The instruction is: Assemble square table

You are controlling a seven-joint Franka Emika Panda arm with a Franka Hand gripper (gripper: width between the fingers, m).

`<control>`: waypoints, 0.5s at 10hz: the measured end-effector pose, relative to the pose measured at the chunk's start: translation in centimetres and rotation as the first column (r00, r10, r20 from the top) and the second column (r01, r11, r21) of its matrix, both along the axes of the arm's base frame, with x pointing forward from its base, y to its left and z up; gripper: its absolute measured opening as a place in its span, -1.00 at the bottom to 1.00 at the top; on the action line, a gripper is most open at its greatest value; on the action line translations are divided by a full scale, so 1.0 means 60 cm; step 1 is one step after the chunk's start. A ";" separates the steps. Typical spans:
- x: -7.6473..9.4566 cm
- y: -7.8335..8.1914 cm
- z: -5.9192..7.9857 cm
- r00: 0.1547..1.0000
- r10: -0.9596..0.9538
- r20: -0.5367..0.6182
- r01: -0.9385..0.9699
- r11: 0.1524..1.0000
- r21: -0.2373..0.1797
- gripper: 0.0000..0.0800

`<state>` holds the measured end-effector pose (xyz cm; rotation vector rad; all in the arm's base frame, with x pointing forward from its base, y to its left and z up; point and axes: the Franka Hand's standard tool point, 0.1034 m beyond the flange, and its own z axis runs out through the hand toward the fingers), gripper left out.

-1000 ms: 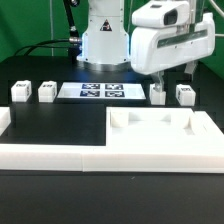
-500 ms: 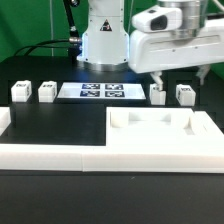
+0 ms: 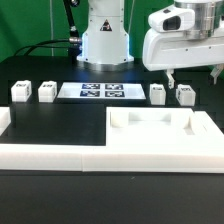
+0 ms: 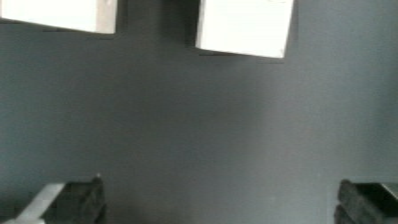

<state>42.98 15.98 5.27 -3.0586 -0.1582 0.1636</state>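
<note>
The white square tabletop (image 3: 165, 130) lies at the front right of the black table, rim up, against the low white border wall (image 3: 60, 150). Four small white tagged legs stand in a row: two at the exterior view's left (image 3: 20, 93) (image 3: 47, 92) and two at the right (image 3: 158, 94) (image 3: 185, 95). My gripper (image 3: 195, 75) hangs open and empty above the two right legs. In the wrist view its dark fingertips (image 4: 68, 200) stand wide apart over bare table, and two white legs (image 4: 244, 25) (image 4: 63, 14) show beyond them.
The marker board (image 3: 101, 91) lies flat between the leg pairs. The robot's white base (image 3: 105, 35) stands behind it, with cables at the back left.
My gripper has shifted toward the exterior view's right, away from the left of the two right legs. The parts have not moved.
</note>
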 end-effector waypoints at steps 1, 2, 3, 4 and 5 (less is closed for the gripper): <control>-0.009 -0.001 0.003 0.994 -0.001 -0.109 -0.002 1.000 -0.027 0.62; -0.022 0.010 0.009 0.966 -0.040 -0.255 0.021 0.997 -0.079 0.62; -0.018 0.027 0.004 0.940 -0.032 -0.339 0.000 0.995 -0.096 0.62; -0.020 0.035 -0.013 0.934 -0.028 -0.357 -0.005 0.996 -0.092 0.62; -0.039 0.029 -0.021 0.905 -0.039 -0.424 -0.003 0.995 -0.098 0.62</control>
